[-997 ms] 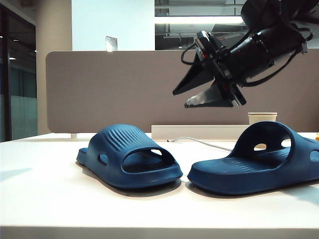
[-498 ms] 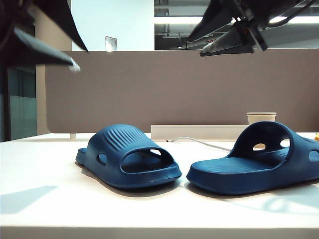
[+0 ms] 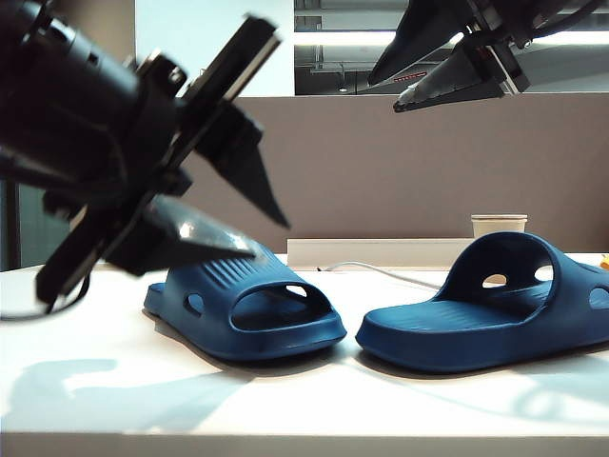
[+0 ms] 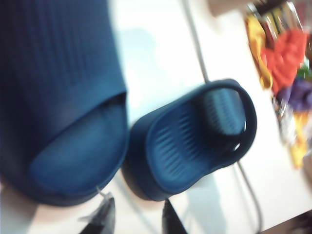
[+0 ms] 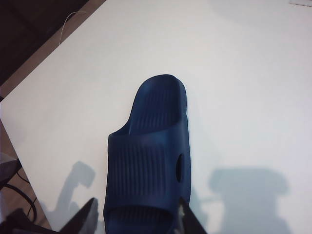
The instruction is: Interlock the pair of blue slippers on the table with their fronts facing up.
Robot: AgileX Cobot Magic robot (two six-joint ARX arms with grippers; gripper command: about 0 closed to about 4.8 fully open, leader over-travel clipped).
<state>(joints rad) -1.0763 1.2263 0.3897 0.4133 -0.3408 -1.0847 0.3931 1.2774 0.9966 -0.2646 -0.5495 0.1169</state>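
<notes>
Both slippers, the left one (image 3: 249, 307) and the right one (image 3: 495, 305), look like matt moulded foam, with fine ribs across the straps and a rougher ridged footbed (image 4: 178, 146). The table (image 3: 304, 400) is smooth white with a faint sheen, and the partition (image 3: 381, 171) behind looks like matt grey-brown cloth. The left gripper (image 3: 214, 205) and right gripper (image 3: 433, 71) have dark, slightly glossy plastic fingers.

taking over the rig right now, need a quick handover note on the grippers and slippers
Left gripper: jaws open, empty, low beside the left slipper.
Right gripper: jaws open, empty, high above the right slipper.
Both slippers rest sole-down, side by side on the table; whether they touch is unclear.
Done: nothing gripped.
Left: grasp both, interlock them, fronts up.
</notes>
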